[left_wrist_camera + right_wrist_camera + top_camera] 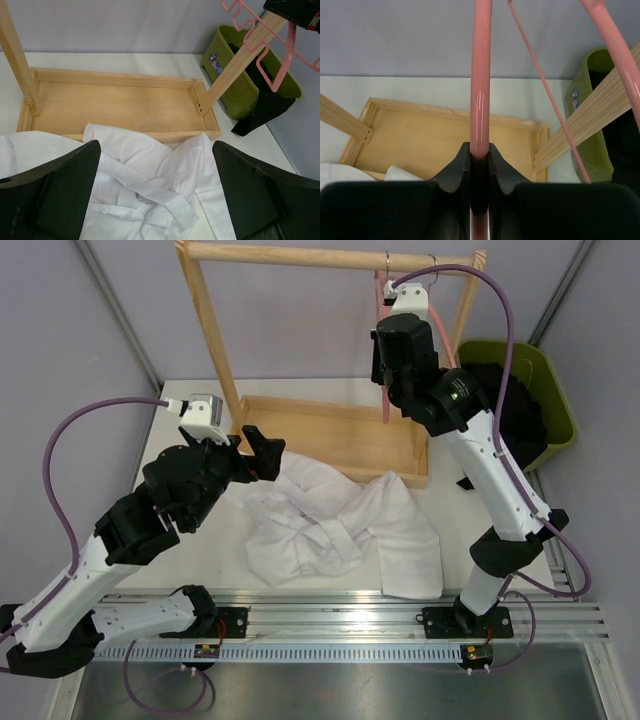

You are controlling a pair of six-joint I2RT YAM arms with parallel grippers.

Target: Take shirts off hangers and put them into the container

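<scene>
The white shirt (340,530) (150,170) lies crumpled on the table in front of the rack's tray. My left gripper (258,448) (156,150) hovers over it, open, with nothing between its fingers. The black shirt (515,410) (265,107) sits in the olive-green container (560,410) (220,55) at the right, one end hanging over the rim onto the table. Two pink hangers (280,65) hang bare at the right end of the rack rail. My right gripper (385,370) (480,150) is raised there, shut on the thick shoulder arm of one hanger (481,75). The other hanger (615,45) is beside it.
The wooden rack (330,255) stands at the back of the table, and its flat tray base (330,430) (115,105) lies between its posts. The right post (235,65) slants up close to the container. The container stands at the table's right edge.
</scene>
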